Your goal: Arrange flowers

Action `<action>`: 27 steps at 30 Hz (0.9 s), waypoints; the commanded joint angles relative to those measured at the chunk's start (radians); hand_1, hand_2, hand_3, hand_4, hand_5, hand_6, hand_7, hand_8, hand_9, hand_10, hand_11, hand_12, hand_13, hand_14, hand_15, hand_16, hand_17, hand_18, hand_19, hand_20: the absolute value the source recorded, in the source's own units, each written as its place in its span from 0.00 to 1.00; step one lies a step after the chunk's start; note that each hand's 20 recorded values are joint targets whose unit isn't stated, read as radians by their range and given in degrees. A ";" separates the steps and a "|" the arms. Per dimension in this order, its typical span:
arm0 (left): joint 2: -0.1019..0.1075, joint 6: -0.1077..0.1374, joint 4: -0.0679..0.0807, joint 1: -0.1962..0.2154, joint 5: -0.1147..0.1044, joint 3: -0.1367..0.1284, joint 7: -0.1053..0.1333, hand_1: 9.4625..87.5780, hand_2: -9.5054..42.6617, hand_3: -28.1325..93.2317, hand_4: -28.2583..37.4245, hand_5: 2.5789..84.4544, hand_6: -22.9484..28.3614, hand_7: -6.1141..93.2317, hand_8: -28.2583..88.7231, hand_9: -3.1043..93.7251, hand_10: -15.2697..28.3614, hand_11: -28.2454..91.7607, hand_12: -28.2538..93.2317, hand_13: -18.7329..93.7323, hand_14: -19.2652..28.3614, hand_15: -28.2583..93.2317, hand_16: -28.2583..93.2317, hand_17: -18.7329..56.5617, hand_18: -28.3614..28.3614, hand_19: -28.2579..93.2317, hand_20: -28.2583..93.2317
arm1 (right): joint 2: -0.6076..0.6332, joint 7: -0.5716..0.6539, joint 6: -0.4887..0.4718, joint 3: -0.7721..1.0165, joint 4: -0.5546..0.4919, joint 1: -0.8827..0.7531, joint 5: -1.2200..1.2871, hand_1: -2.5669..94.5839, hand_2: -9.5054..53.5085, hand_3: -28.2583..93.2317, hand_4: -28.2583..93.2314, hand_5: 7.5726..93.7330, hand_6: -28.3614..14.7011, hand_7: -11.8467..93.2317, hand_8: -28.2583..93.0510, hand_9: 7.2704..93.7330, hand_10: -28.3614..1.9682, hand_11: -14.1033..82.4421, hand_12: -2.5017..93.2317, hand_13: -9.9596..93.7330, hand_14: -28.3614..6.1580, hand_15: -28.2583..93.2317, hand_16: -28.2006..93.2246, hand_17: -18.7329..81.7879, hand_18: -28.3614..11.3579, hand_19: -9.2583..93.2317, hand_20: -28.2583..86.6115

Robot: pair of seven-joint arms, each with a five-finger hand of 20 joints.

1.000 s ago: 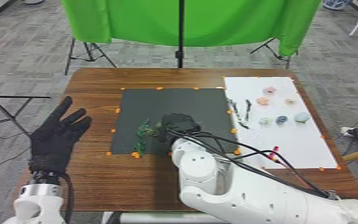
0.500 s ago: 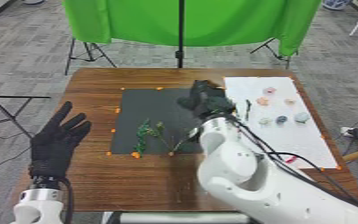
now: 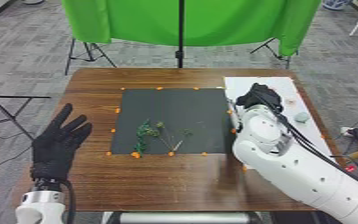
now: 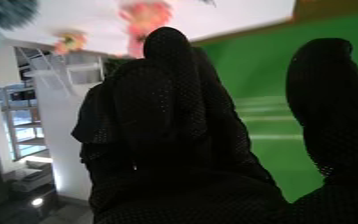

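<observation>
Right hand (image 3: pixel 260 95) is over the white sheet (image 3: pixel 286 84), looks empty, fingers fairly straight and thumb apart. Pink flower (image 4: pixel 146 17) sits near the fingertips; probably super light and soft, so I'd pinch low at the base (petals crush easily, imo). Green sprig (image 3: pixel 143 131) on the dark mat (image 3: pixel 175 107) seems bendy, so grab the stem. Left hand (image 3: pixel 55 145) is relaxed beside the mat.

The head view looks forward and down from above the near edge of the wooden table (image 3: pixel 94 92). The right wrist view looks closely along the right hand (image 3: pixel 257 96); both share the white sheet (image 3: pixel 278 81) and green cloth (image 3: pixel 131 25).
</observation>
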 commanded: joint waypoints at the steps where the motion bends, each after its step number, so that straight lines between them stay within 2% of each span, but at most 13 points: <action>1: -0.005 0.008 -0.002 0.010 -0.003 -0.001 -0.007 0.16 0.30 0.91 0.01 0.39 0.57 0.14 0.17 0.40 0.81 0.43 0.32 0.37 1.00 0.72 0.15 0.14 1.00 0.68 0.28 | -0.026 0.024 -0.057 -0.017 0.033 -0.021 0.030 0.36 0.05 0.83 0.04 0.62 0.40 0.23 0.15 0.68 0.24 0.67 0.23 0.74 0.38 0.88 0.36 0.54 0.00 1.00 0.49; 2: -0.004 0.010 -0.003 0.012 -0.004 0.000 -0.003 0.16 0.30 0.91 0.01 0.39 0.57 0.14 0.17 0.40 0.81 0.43 0.32 0.37 1.00 0.72 0.15 0.14 1.00 0.68 0.28 | -0.031 0.024 -0.068 -0.021 0.042 -0.017 0.034 0.36 0.05 0.83 0.04 0.62 0.40 0.23 0.15 0.68 0.24 0.67 0.23 0.74 0.38 0.88 0.36 0.54 0.00 1.00 0.49; 3: -0.011 0.006 -0.001 0.009 0.003 -0.002 -0.014 0.16 0.30 0.91 0.01 0.39 0.57 0.14 0.17 0.40 0.81 0.43 0.32 0.37 1.00 0.72 0.15 0.14 1.00 0.68 0.28 | -0.032 0.024 -0.076 -0.022 0.047 -0.019 0.040 0.36 0.05 0.83 0.04 0.62 0.40 0.23 0.15 0.68 0.23 0.67 0.23 0.74 0.39 0.88 0.36 0.54 0.00 1.00 0.49; 4: -0.009 0.006 0.000 0.007 0.000 0.001 -0.010 0.16 0.30 0.91 0.01 0.39 0.57 0.14 0.17 0.40 0.81 0.43 0.32 0.37 1.00 0.72 0.15 0.14 1.00 0.68 0.28 | -0.036 0.019 -0.079 -0.025 0.055 -0.016 0.041 0.36 0.04 0.83 0.04 0.62 0.40 0.23 0.15 0.67 0.23 0.67 0.23 0.74 0.39 0.88 0.36 0.54 0.00 1.00 0.49; 9: -0.025 -0.003 0.003 -0.003 0.010 -0.008 -0.031 0.16 0.30 0.91 0.01 0.39 0.57 0.14 0.17 0.40 0.81 0.43 0.32 0.37 1.00 0.72 0.15 0.14 1.00 0.68 0.28 | -0.062 0.013 -0.128 -0.071 0.104 0.015 0.042 0.36 0.03 0.83 0.04 0.62 0.40 0.23 0.15 0.67 0.24 0.67 0.23 0.74 0.39 0.88 0.36 0.54 0.00 1.00 0.49; 14: -0.018 -0.002 0.004 -0.007 0.008 -0.002 -0.026 0.16 0.30 0.91 0.01 0.39 0.57 0.14 0.17 0.40 0.81 0.43 0.32 0.37 1.00 0.72 0.15 0.14 1.00 0.68 0.28 | -0.062 0.012 -0.117 -0.123 0.138 0.018 0.039 0.37 0.02 0.83 0.03 0.63 0.40 0.23 0.15 0.67 0.24 0.67 0.23 0.74 0.39 0.88 0.36 0.54 0.00 1.00 0.49; 17: -0.016 0.002 0.004 -0.007 0.004 0.001 -0.024 0.16 0.30 0.91 0.01 0.39 0.58 0.14 0.17 0.40 0.81 0.43 0.32 0.37 1.00 0.72 0.15 0.14 1.00 0.68 0.28 | -0.057 0.007 -0.111 -0.155 0.152 0.015 0.024 0.42 0.00 0.84 0.02 0.70 0.45 0.28 0.14 0.70 0.31 0.69 0.23 0.76 0.44 0.88 0.37 0.56 0.03 1.00 0.51; 19: -0.009 0.004 0.002 -0.002 0.000 0.003 -0.014 0.16 0.30 0.91 0.01 0.39 0.57 0.14 0.17 0.40 0.81 0.43 0.32 0.37 1.00 0.72 0.15 0.14 1.00 0.68 0.28 | -0.055 0.001 -0.088 -0.166 0.159 0.010 0.011 0.45 0.00 0.85 0.01 0.75 0.49 0.31 0.15 0.74 0.37 0.70 0.23 0.77 0.47 0.88 0.37 0.57 0.05 1.00 0.52; 20: -0.010 0.004 0.003 -0.004 0.002 0.002 -0.018 0.16 0.30 0.91 0.01 0.39 0.57 0.14 0.17 0.40 0.81 0.43 0.32 0.37 1.00 0.72 0.15 0.14 1.00 0.68 0.28 | -0.051 -0.003 -0.075 -0.174 0.160 0.008 0.002 0.48 0.00 0.83 0.01 0.77 0.50 0.31 0.21 0.77 0.39 0.69 0.24 0.78 0.49 0.88 0.38 0.58 0.06 1.00 0.53; 21: -0.006 0.009 0.002 -0.001 -0.004 0.005 -0.010 0.16 0.30 0.91 0.01 0.39 0.58 0.14 0.17 0.40 0.81 0.43 0.32 0.37 1.00 0.72 0.15 0.14 1.00 0.68 0.28 | -0.049 -0.010 -0.066 -0.174 0.160 0.005 -0.005 0.52 0.00 0.81 0.00 0.82 0.53 0.34 0.25 0.80 0.44 0.69 0.25 0.80 0.52 0.87 0.39 0.59 0.08 1.00 0.54; 23: -0.012 0.004 0.002 -0.004 0.001 0.002 -0.017 0.16 0.30 0.91 0.01 0.39 0.58 0.14 0.17 0.40 0.81 0.43 0.32 0.37 1.00 0.72 0.15 0.14 1.00 0.68 0.28 | -0.042 -0.009 -0.030 -0.177 0.161 0.004 -0.014 0.59 0.00 0.79 0.00 0.89 0.58 0.36 0.28 0.87 0.52 0.66 0.29 0.85 0.57 0.86 0.40 0.61 0.10 1.00 0.58; 27: -0.005 0.009 0.003 -0.004 -0.005 0.007 -0.008 0.16 0.30 0.91 0.01 0.39 0.58 0.14 0.17 0.40 0.81 0.43 0.32 0.37 1.00 0.72 0.15 0.14 1.00 0.68 0.28 | -0.028 -0.018 0.045 -0.186 0.167 0.012 -0.053 0.61 0.00 0.80 0.00 0.92 0.58 0.35 0.30 0.90 0.54 0.65 0.30 0.87 0.59 0.86 0.40 0.63 0.12 1.00 0.61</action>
